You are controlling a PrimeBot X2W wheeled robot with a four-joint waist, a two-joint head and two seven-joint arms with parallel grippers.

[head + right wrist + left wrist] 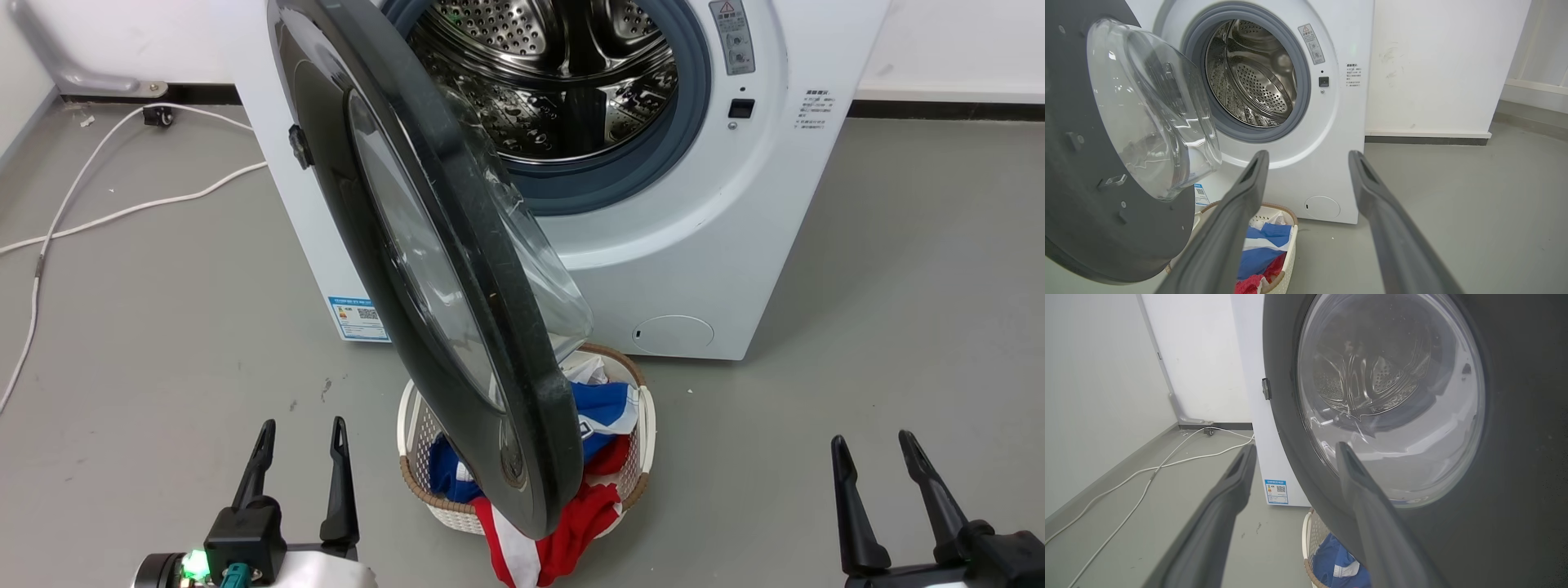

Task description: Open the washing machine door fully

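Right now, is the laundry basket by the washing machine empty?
No, the laundry basket holds blue, red and white clothes.

The floor (898,327) was smooth and grey, evenly lit, with a few dark specks (325,388) left of centre in the lower half of the frame. Along the top edge ran a white wall (939,41) with a dark skirting strip (947,109) at its foot. At the upper left, white cables (106,216) trailed over the floor, and a grey bracket (82,80) sat fixed where wall met floor.
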